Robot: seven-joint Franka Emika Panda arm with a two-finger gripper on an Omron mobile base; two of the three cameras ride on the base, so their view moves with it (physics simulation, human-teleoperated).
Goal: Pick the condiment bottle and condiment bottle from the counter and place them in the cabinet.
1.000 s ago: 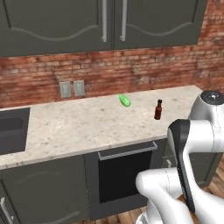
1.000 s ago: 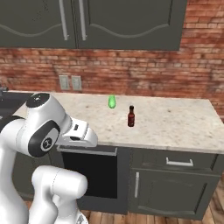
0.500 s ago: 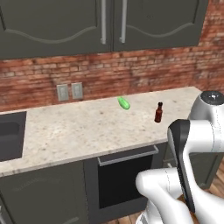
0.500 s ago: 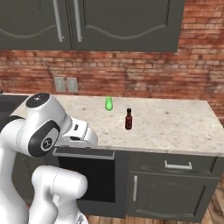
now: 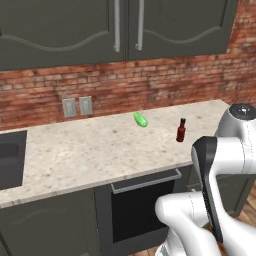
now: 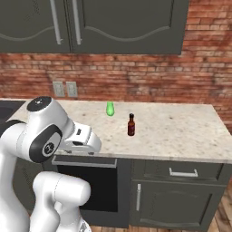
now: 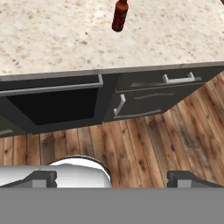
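Approach stage: your hand (image 7: 111, 177) hangs low before the tabletop (image 5: 95, 150), fingers fully spread, holding nothing. The red-brown condiment bottle (image 6: 131, 125) stands mid-tabletop, the green bottle (image 6: 109, 108) behind it. Next, raise and reach toward one bottle.

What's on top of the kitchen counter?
On the counter stand a small dark red bottle and, apart from it nearer the brick wall, a green bottle lying down. A sink is set in at one end; its inside is mostly hidden.
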